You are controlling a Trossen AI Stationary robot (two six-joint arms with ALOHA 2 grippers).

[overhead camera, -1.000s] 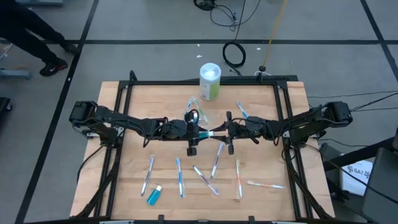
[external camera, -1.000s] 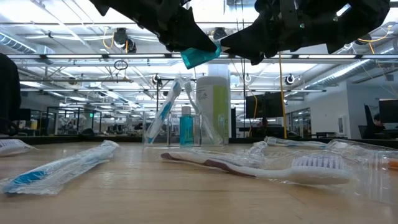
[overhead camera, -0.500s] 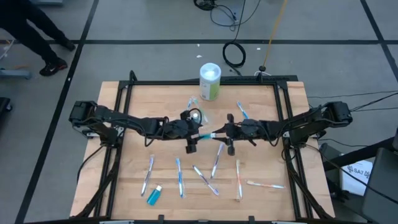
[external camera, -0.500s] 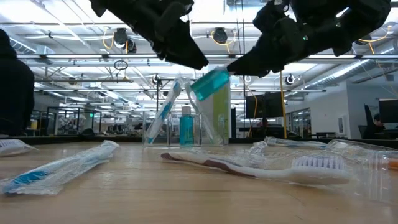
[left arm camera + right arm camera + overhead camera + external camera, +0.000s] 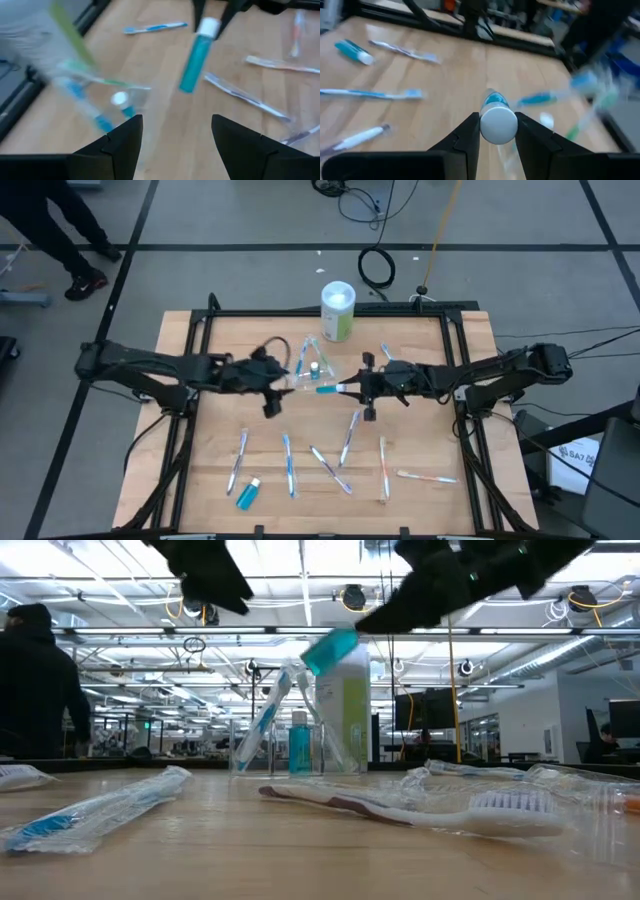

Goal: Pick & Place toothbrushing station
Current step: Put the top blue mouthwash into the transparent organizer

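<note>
Toothpaste tube (image 5: 326,390) up in the air, well clear of the counter (image 5: 210,470), just beside the clear cup (image 5: 312,372) and tilted, blue tail towards the cup. Pinched at the white-capped end only by the right tool (image 5: 347,388), fingers closed part-way around the cap.

Likely trouble from here:
- Slipping out. A grip on a round, smooth cap with the whole body hanging free leaves little to stop a swing or a twist; a quick move could shake it loose over the counter.
- Missing the mouth. Cup already crowded with two wrapped toothbrushes (image 5: 262,725) and another blue tube (image 5: 299,745); a tilted tail could catch the rim or those contents and stay hung up outside.
- Tipping the cup. Light, clear plastic, top-heavy with its leaning brushes; a push from the tail or from a finger could knock it over, probably towards the white-and-green canister (image 5: 337,310) close by.
- Letting go too high or too far to one side, so the tube bounces off the rim.

Left tool (image 5: 283,380) on the cup's other side, near it, fingers spread wide, holding and touching nothing. Other wrapped toothbrushes (image 5: 348,438) and one more tube (image 5: 247,495) lying loose on the counter.
</note>
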